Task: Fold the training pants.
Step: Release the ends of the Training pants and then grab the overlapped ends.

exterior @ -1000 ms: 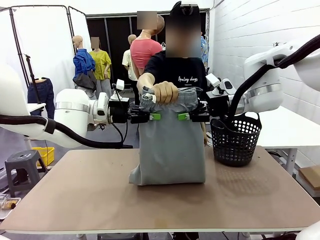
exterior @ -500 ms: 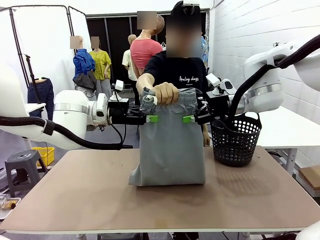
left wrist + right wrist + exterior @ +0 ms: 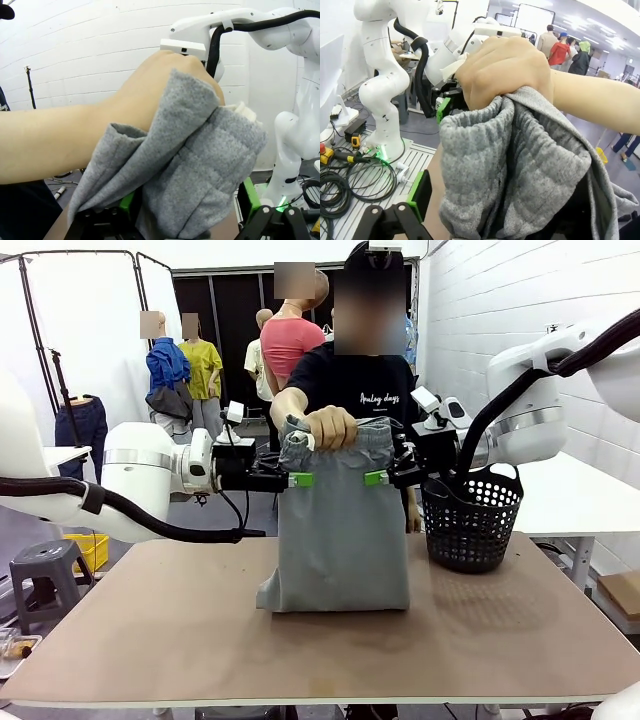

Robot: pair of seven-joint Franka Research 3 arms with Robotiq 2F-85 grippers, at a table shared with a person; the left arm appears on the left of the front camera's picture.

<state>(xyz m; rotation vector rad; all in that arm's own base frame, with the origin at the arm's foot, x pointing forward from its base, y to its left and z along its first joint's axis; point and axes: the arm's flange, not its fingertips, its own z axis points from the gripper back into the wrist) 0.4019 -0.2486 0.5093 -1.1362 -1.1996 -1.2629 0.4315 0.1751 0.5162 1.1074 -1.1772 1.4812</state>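
I'm watching the pants [image 3: 343, 530] hanging vertically, waistband up in a hand [image 3: 331, 426]. The left claw [image 3: 300, 479] and right claw [image 3: 375, 477] are gaping around their sides.

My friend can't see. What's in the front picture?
A person's hand holds grey training pants up by the waistband, their lower end resting on the table. The left gripper and right gripper reach in at either side of the pants. A black basket stands nearby.
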